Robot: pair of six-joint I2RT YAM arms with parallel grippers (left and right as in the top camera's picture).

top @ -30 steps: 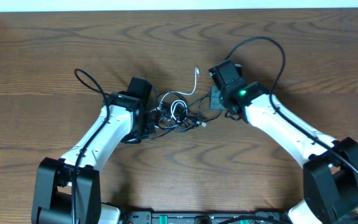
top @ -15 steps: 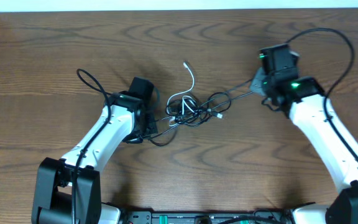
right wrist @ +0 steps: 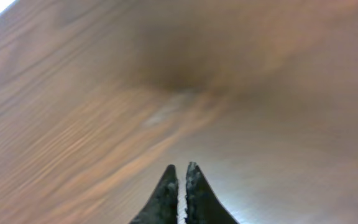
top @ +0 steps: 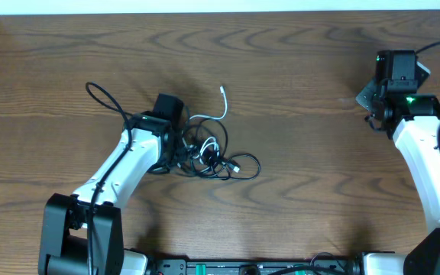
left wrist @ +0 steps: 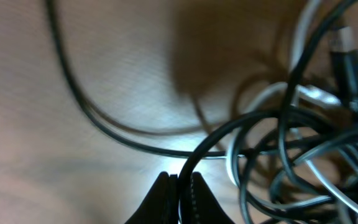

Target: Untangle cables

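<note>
1. Left gripper [top: 179, 153] [left wrist: 179, 180]: fingers together, clamped on a black cable [left wrist: 205, 142] at the left edge of the heap. I judge that I hold it here as an anchor, so the heap does not slide when a strand is drawn away.

2. Cables [top: 211, 153]: one heap on the table [top: 319, 191], touching the left gripper. The black loops cross each other, with a white cable [top: 224, 103] threaded through them. Its plug end pokes out toward the far side, and one black loop trails off to the right. They are knotted, so most of the job is undone.

3. Right gripper [top: 368, 99] [right wrist: 179, 180]: far right, well apart from the heap. Its fingers are pressed together on nothing, and its wrist view shows only wood. As I judge it, it must open and reach for the heap to take a strand.
</note>
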